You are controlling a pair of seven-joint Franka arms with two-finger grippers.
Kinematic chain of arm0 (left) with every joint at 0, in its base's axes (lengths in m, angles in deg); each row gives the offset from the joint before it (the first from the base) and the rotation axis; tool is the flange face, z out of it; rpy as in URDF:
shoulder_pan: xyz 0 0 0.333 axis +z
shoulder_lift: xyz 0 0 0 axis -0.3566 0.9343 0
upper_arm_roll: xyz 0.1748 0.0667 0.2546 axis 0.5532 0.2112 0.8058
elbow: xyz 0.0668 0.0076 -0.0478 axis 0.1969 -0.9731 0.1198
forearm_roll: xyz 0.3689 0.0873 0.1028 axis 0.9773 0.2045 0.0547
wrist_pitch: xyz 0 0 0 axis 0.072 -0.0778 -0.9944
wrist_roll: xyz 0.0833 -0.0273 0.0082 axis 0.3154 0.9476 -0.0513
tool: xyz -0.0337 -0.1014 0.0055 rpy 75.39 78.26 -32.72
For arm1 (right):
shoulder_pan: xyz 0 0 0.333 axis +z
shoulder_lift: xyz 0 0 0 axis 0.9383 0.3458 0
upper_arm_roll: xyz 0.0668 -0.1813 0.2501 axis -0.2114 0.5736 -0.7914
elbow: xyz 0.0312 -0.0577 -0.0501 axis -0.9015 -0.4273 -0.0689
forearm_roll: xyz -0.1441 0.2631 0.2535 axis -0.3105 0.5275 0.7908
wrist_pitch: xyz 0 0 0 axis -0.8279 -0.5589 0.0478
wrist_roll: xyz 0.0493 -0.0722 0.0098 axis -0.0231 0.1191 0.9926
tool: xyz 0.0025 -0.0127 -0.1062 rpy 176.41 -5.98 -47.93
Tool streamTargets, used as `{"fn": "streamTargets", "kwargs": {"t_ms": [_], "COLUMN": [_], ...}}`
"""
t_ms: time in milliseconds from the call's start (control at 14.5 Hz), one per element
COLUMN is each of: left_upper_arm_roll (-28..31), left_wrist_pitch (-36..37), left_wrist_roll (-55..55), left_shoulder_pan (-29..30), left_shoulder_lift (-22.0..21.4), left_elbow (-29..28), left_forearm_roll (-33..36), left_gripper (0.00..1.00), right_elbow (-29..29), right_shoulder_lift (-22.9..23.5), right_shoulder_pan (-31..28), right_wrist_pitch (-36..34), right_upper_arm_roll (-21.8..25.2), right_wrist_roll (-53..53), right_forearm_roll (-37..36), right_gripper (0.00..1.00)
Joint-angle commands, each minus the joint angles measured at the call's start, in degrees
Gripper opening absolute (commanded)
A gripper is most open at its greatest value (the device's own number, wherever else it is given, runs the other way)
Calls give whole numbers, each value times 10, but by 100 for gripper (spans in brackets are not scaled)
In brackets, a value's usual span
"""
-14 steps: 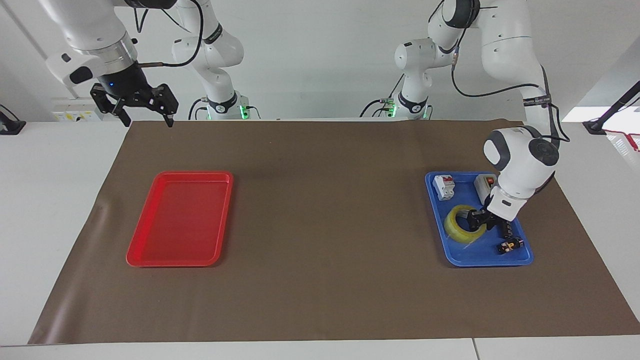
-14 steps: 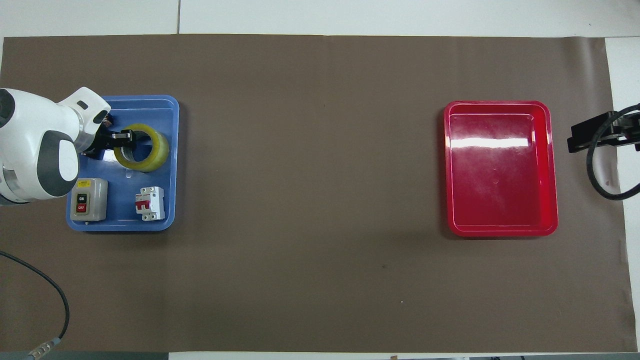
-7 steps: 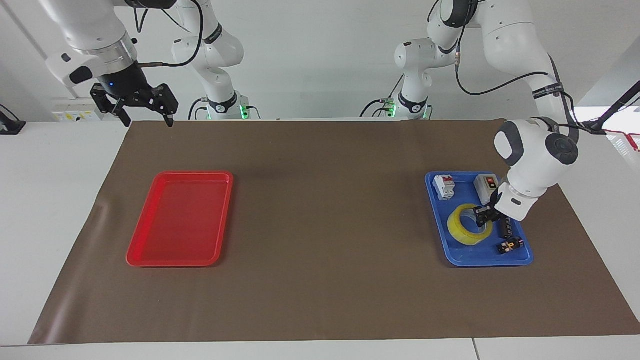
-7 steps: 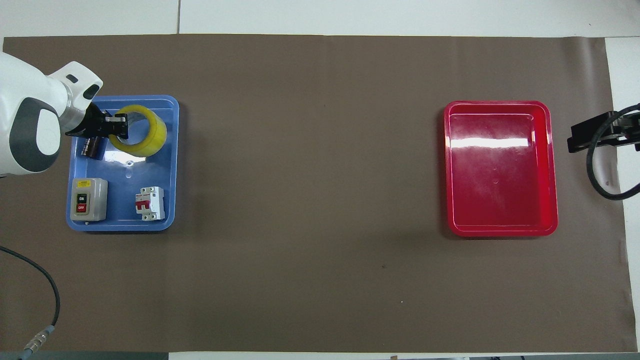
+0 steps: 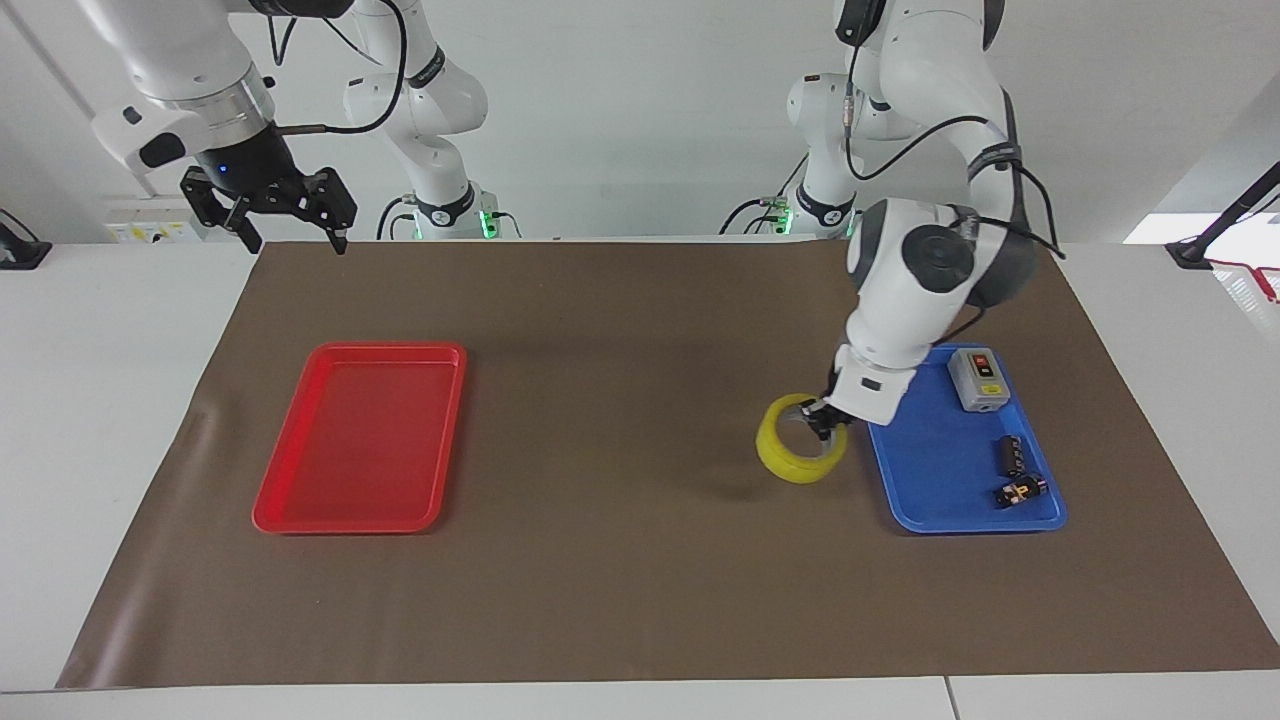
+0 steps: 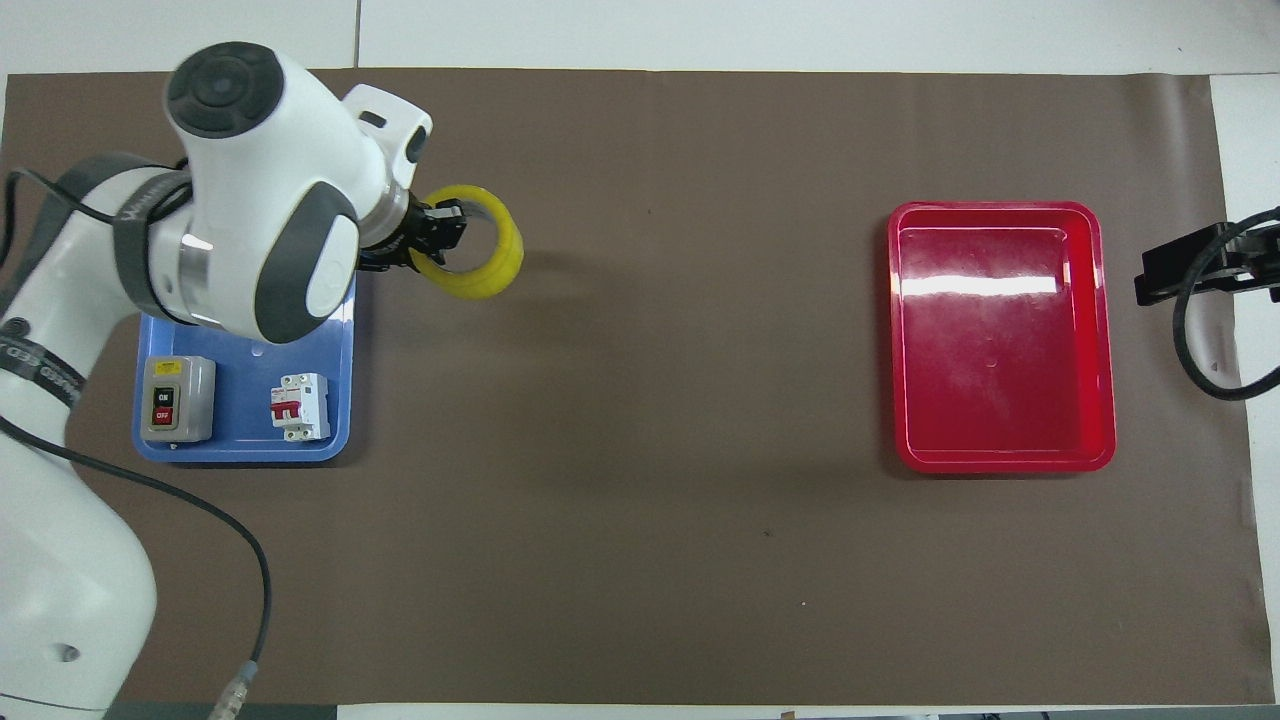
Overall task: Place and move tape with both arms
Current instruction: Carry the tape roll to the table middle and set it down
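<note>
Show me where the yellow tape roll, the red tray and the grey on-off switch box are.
Translucent yellow roll of tape (image 5: pixel 798 462): facing view, on its outer band.
Red plastic tray (image 6: pixel 1003 211): overhead view, on its rim.
Grey on-off switch box (image 6: pixel 177 398): overhead view, on its top face.

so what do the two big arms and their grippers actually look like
Both arms are glossy white with rounded shells and dark grey round joint caps. The left arm carries a black cable clipped along it by a black strap. The right arm has a silver metal ring at the wrist and a black oval pad just above the gripper. The left gripper and right gripper are black, with two thin fingers each.
</note>
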Motion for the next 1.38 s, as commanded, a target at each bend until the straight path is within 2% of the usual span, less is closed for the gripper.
{"fn": "streamTargets", "kwargs": {"t_ms": [0,69,207,346,691,760,829,899,968,1037,1106,1175,1313], "left_upper_arm_roll": [12,12,10,10,10,10,11,11,12,13,16,25,30], "left_wrist_pitch": [10,4,-36,-83,-101,-99,-95,-93,-88,-70,-49,-24,5], "left_wrist_roll": [72,101,116,119,122,122,122,123,130,136,135,131,113], "left_shoulder_pan": [-82,-104,-109,-114,-115,-115,-115,-114,-114,-114,-109,-103,-66], "left_shoulder_lift": [46,70,89,90,86,86,86,86,86,86,85,75,28], "left_elbow": [33,46,48,19,-12,-11,-7,-5,0,10,24,39,30], "left_forearm_roll": [11,17,15,15,14,14,14,13,13,15,17,18,18], "left_gripper": [0,0,0,0,0,42,57,59,65,95,100,100,100], "right_elbow": [-3,-3,-3,-3,-3,-3,-3,-3,-3,-3,-3,-3,-3], "right_shoulder_lift": [-4,-4,-4,-4,-4,-4,-4,-4,-4,-4,-4,-4,-4], "right_shoulder_pan": [-5,-5,-5,-5,-5,-5,-5,-5,-5,-5,-5,-5,-5], "right_wrist_pitch": [6,6,6,6,6,6,6,6,6,6,6,6,7], "right_upper_arm_roll": [-1,-1,-2,-1,-1,-2,-2,-2,-2,-2,-2,-2,-2], "right_wrist_roll": [12,13,13,12,12,12,12,12,11,11,12,12,12], "right_forearm_roll": [11,11,11,12,12,12,12,12,12,12,12,12,12], "right_gripper": [100,100,100,100,100,100,100,100,100,100,100,100,100]}}
